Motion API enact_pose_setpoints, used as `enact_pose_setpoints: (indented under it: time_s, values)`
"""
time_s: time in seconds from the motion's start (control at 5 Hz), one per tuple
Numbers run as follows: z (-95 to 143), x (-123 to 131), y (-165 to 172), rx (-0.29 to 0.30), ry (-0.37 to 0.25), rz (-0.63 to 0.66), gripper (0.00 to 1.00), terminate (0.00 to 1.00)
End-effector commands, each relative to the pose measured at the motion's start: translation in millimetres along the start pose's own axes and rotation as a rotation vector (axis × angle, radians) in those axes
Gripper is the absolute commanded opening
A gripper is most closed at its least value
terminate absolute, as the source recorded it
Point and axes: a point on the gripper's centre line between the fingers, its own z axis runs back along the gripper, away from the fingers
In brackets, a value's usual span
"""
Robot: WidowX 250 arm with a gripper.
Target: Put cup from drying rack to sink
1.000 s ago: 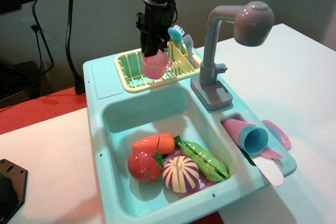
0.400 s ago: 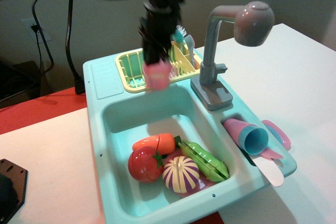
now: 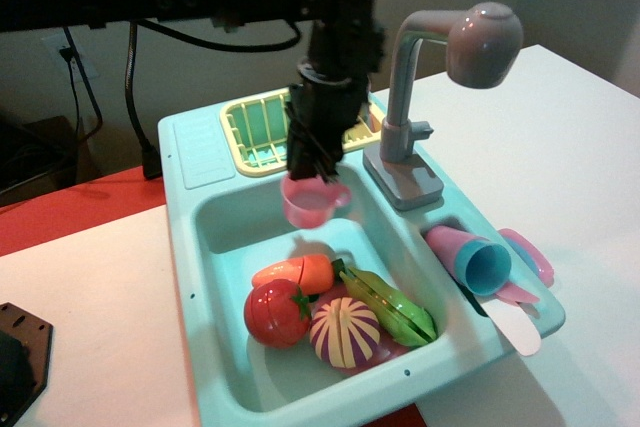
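Observation:
My gripper (image 3: 310,169) is shut on the rim of the small pink cup (image 3: 312,201), whose handle points right. It holds the cup upright in the air over the back part of the turquoise sink (image 3: 225,217) basin. The cup's shadow falls on the basin floor below it. The pale yellow drying rack (image 3: 256,132) sits behind the basin, partly hidden by my arm. The cup is clear of the rack.
In the basin's front lie a toy carrot (image 3: 297,272), tomato (image 3: 275,313), striped onion (image 3: 344,332) and green pea pod (image 3: 392,308). The grey-mauve faucet (image 3: 440,67) stands right of my arm. A larger pink tumbler (image 3: 470,258) with blue inside lies at the right.
My gripper has carried the cup from the drying rack forward and down, so it now hangs over the sink basin. The arm has swung forward and right with it.

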Motion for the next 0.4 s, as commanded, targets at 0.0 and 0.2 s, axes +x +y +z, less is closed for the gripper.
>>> enact_pose_setpoints:
  time_s: [0.0, 0.2]
  values:
    - [9.5, -7.4, 8.4, 0.033, -0.075, 0.045, 0.0, 0.0]
    - [-6.1, -8.0, 16.5, 0.041, -0.051, 0.076, 0.0, 1.0]
